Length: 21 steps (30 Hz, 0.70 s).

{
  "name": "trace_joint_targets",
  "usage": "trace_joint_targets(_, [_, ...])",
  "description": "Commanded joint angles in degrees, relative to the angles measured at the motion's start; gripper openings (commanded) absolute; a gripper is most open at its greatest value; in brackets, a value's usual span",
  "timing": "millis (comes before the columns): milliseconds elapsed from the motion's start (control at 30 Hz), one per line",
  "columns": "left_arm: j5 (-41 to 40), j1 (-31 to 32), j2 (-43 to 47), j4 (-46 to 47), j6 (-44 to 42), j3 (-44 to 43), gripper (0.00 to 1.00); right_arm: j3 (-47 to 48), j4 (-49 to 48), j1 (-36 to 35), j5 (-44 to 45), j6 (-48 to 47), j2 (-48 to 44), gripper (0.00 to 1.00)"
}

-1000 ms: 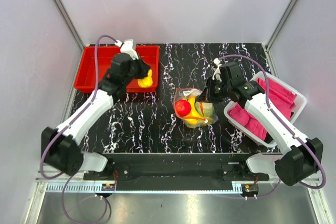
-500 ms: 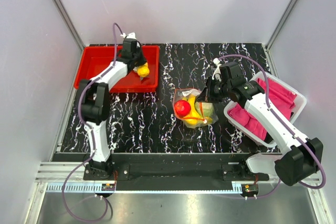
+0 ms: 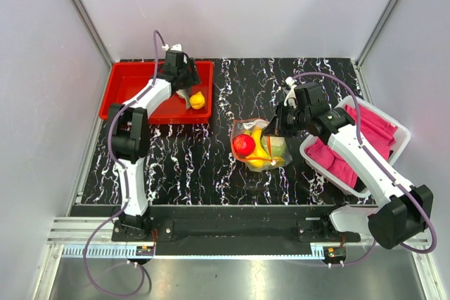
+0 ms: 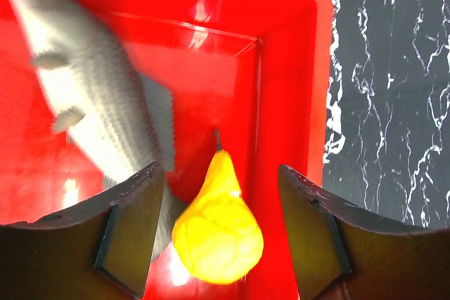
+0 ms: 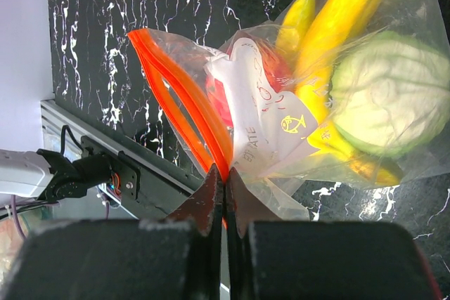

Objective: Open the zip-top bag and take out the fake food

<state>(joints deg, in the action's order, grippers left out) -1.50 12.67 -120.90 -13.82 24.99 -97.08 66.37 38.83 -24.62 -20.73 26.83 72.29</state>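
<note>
The clear zip-top bag (image 3: pixel 261 148) lies mid-table with its orange zip strip (image 5: pixel 184 98) parted. Inside it show a red fruit (image 3: pixel 244 145), a yellow banana bunch (image 5: pixel 346 20) and a pale green piece (image 5: pixel 388 95). My right gripper (image 5: pixel 225 179) is shut on the bag's mouth, at the zip strip. Over the red tray (image 3: pixel 125 93), my left gripper (image 4: pixel 219 173) stands open. A yellow pear (image 4: pixel 218 228) lies loose on the tray floor between its fingers (image 4: pixel 133 233), touching neither. A grey fish (image 4: pixel 95 107) lies in the tray beside the pear.
A white bin (image 3: pixel 398 135) of pink cloth (image 3: pixel 350 154) stands at the right, under my right forearm. The red tray's right wall (image 4: pixel 318 82) borders the black marbled tabletop (image 3: pixel 211 152). Grey walls enclose the table on three sides.
My left gripper has opened and let go of the yellow pear, which now lies in the red tray. The right gripper and the bag have not moved.
</note>
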Motion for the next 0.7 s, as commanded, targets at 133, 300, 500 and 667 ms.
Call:
trace_joint_targets(133, [6.77, 4.55, 29.88, 5.20, 3.13, 22.14, 0.58, 2.54, -1.91, 0.28, -3.00, 0.41, 0.04, 0.00])
trace_joint_targets(300, [4.50, 19.54, 41.70, 7.84, 1.29, 32.02, 0.47, 2.98, -2.00, 0.28, -3.53, 0.42, 0.30, 0.00])
trace_joint_targets(500, [-8.76, 36.36, 48.48, 10.66, 0.67, 40.82, 0.38, 2.28, -2.53, 0.28, -4.40, 1.12, -0.22, 0.00])
trace_joint_targets(667, [-16.07, 44.45, 45.15, 9.70, 0.49, 41.97, 0.39, 1.84, -2.71, 0.28, -4.23, 1.30, -0.84, 0.00])
